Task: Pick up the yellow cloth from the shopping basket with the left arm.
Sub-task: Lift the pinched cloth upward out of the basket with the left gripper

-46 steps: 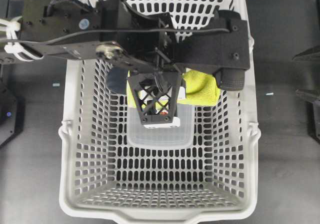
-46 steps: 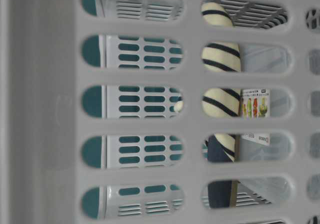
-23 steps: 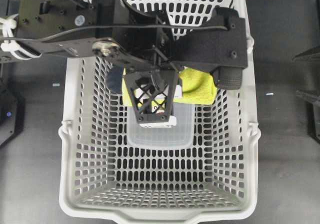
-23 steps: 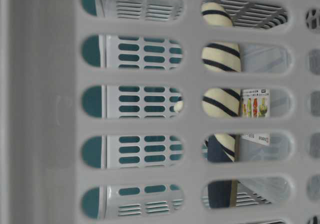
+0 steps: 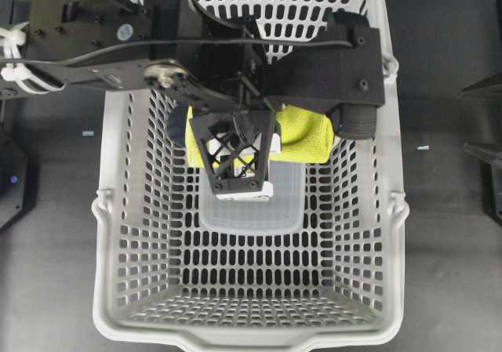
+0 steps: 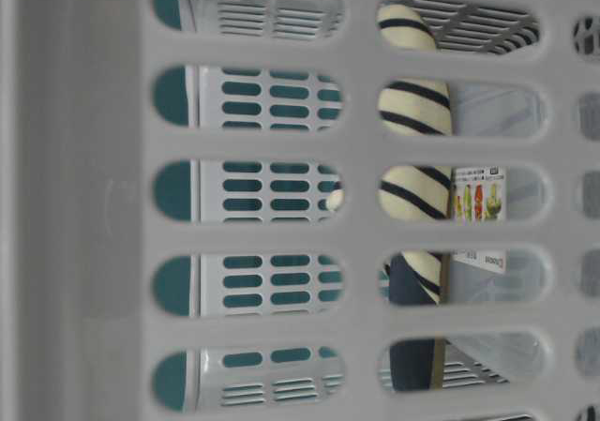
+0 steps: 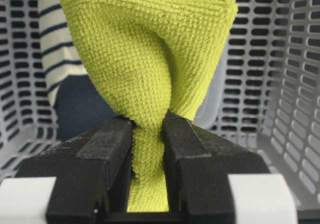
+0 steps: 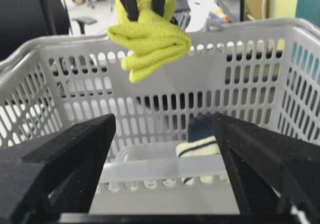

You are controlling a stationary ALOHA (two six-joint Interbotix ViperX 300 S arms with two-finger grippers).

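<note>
The yellow cloth (image 7: pixel 150 49) hangs bunched from my left gripper (image 7: pixel 148 121), whose black jaws are shut on its upper part. From overhead the cloth (image 5: pixel 307 136) shows under the black left arm, above the inside of the light-grey shopping basket (image 5: pixel 106 211). In the right wrist view the cloth (image 8: pixel 150 39) dangles level with the basket's far rim (image 8: pixel 240 32), clear of the floor. My right gripper (image 8: pixel 165 129) stands wide open outside the basket's near wall, holding nothing.
A cream-and-navy striped slipper (image 7: pixel 55 49) leans in the basket by the far wall, also seen through the slots (image 6: pixel 412 191). A clear plastic container (image 5: pixel 251 211) lies on the basket floor below the left gripper. Dark table (image 5: pixel 447 250) surrounds the basket.
The left gripper has moved a little with the yellow cloth, drifting slightly left in the overhead view. The right gripper has not moved.
</note>
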